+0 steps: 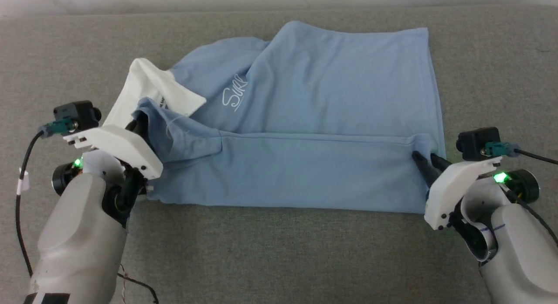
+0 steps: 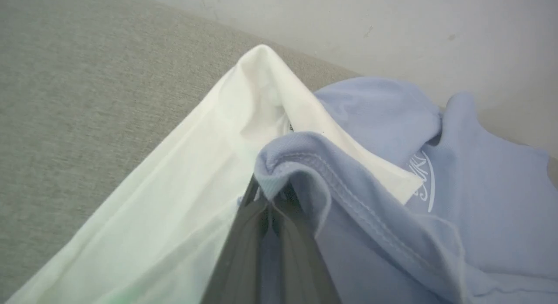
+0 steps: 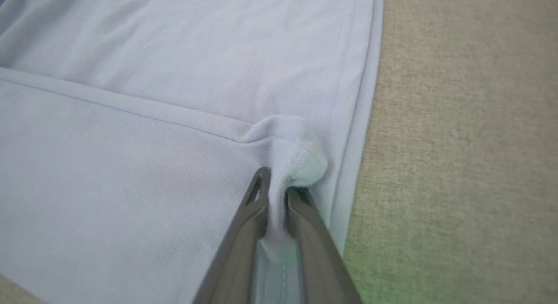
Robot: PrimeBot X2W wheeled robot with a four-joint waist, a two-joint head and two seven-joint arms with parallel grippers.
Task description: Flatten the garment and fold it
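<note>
surface: grey woven cloth surface (image 1: 279,251), with a pale wall (image 2: 392,25) behind it.
garment position: the garment (image 1: 331,90) lies sideways on the surface, white collar (image 1: 148,90) toward the robot's left, hem (image 1: 433,77) toward its right, script logo (image 1: 234,97) face up.
garment state: the near long side is turned over onto the body. its fold edge (image 1: 314,136) runs straight across the middle. the far shoulder area is rumpled near the collar.
left gripper: left gripper (image 2: 267,203) has its fingers pressed together on a stitched blue edge, held raised just beside the collar.
right gripper: right gripper (image 3: 279,182) pinches a small bunch of the fold edge close to the hem. cloth fills the narrow gap between its fingers, and the grip looks light.
step (judged): first lengthwise fold, at the point of laying the turned-over panel down.
progress (judged): early. one long side is folded, the far side and the crosswise fold are not yet done.
next move calls for: lowering the left end flat so the raised edge clears the collar, keeping the fold edge taut and straight between both grips, then letting go without dragging the cloth back.
count: one garment, one collar, one logo, two grippers with two fingers each.
</note>
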